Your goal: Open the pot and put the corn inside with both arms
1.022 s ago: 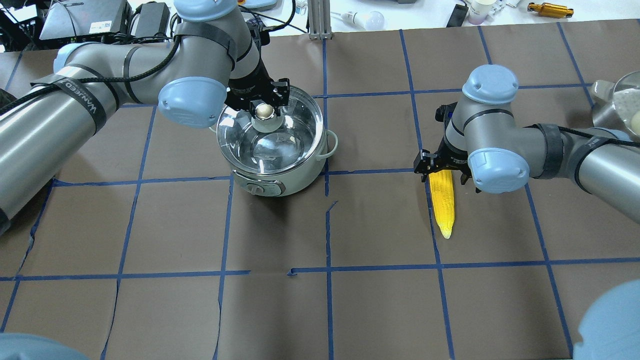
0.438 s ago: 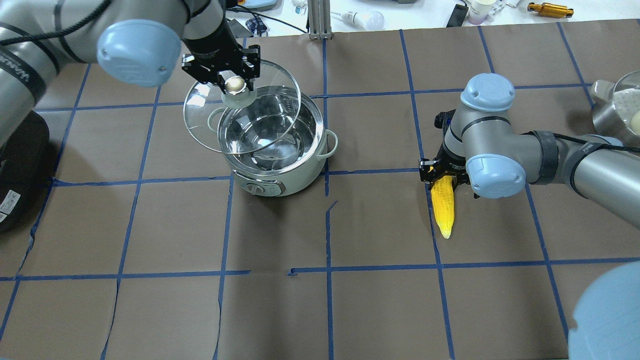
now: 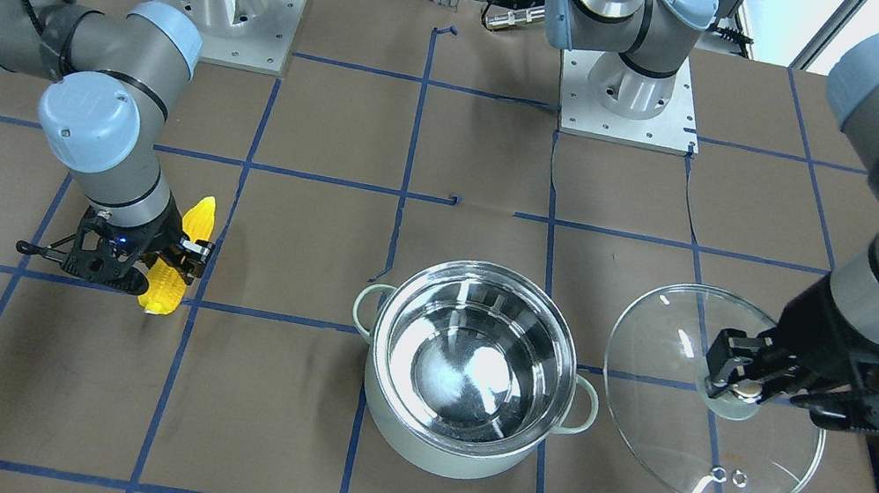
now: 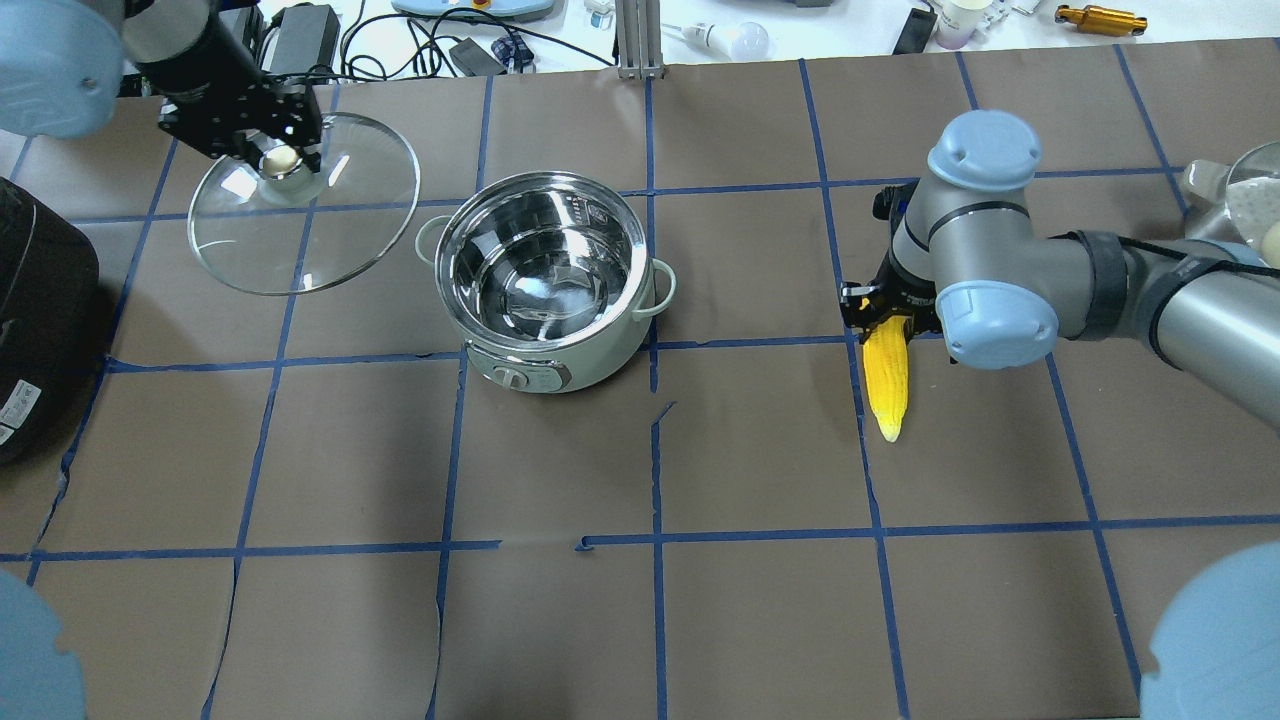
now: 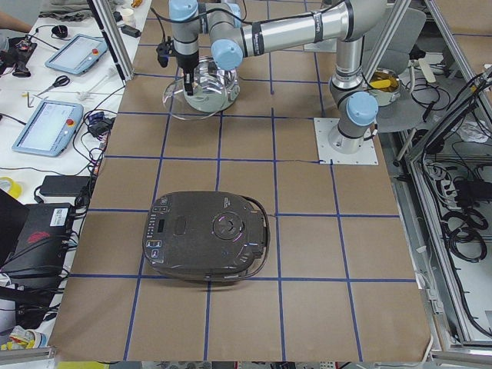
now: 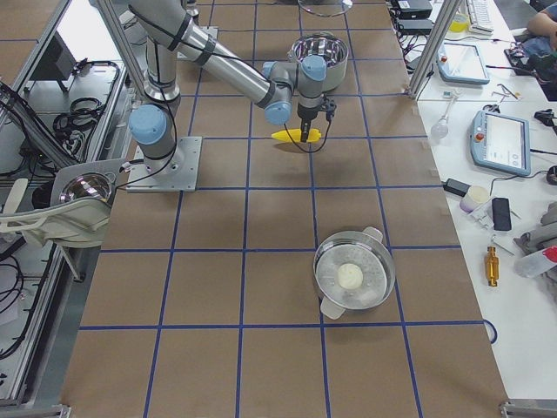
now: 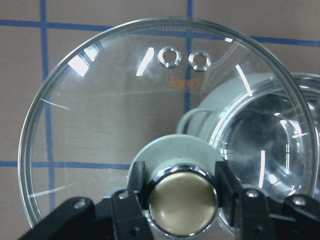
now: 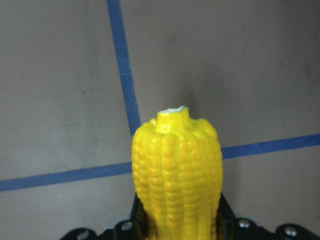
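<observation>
Lid (image 3: 725,459) off in the front view, left gripper (image 3: 740,386) holding it beside the open, empty pot (image 3: 449,455). Left wrist: jaws pinched on the brass knob (image 7: 182,202). Overhead: right gripper (image 4: 886,316) clamped on the corn (image 4: 887,385), well apart from the pot. Remaining, I'd say: carry over, drop in.

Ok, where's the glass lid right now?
In the overhead view the lid is off the pot, held in the left gripper on the pot's left, between the pot and the black appliance.
</observation>
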{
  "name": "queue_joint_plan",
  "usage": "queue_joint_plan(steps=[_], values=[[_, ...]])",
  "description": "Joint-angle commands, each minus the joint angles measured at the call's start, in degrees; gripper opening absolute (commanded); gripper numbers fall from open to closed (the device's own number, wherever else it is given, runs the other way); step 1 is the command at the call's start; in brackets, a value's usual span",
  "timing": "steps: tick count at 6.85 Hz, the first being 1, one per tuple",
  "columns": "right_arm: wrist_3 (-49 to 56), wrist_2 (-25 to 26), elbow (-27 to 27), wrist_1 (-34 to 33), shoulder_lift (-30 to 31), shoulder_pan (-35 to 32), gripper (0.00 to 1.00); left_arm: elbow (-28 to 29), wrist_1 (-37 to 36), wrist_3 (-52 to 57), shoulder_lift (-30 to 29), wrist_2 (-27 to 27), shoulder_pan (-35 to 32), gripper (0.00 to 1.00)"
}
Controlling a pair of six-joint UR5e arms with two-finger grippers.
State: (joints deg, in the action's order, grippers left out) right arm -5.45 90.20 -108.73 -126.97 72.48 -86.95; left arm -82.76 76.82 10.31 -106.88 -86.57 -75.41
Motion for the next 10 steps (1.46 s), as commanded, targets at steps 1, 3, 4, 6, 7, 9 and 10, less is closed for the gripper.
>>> queue_joint_plan(steps=[1, 3, 4, 6, 7, 9, 10], values=[[-10.14, -0.38, 17.24, 14.40, -0.05, -6.09, 0.00, -3.97, -3.92, 6.72, -1.31, -0.26, 5.10, 0.01], [-19.70, -0.12, 31.24, 22.45, -4.77, -15.48, 0.00, -10.11, -10.59, 10.61, -3.76, -0.35, 7.82, 0.00], [-24.38, 0.14, 37.57, 22.29, -9.68, -20.49, 0.00, -14.93, -16.20, 11.05, -4.04, -0.26, 7.83, 0.00], [-28.11, 0.41, 49.53, 22.12, -19.79, -26.49, 0.00, -19.19, -21.96, 12.54, -4.13, -0.53, 8.09, 0.00], [-28.47, 0.32, 51.41, 21.77, -22.01, -27.83, 0.00, -19.28, -21.97, 12.63, -4.30, -0.61, 8.35, 0.00], [-28.39, -0.46, 50.38, 21.94, -22.65, -30.03, 0.16, -19.28, -21.97, 12.81, -4.48, -0.79, 8.53, 0.00], [-28.12, -0.55, 48.03, 21.68, -22.30, -30.12, 0.45, -19.28, -21.97, 12.72, -4.57, -0.79, 8.53, 0.00]])
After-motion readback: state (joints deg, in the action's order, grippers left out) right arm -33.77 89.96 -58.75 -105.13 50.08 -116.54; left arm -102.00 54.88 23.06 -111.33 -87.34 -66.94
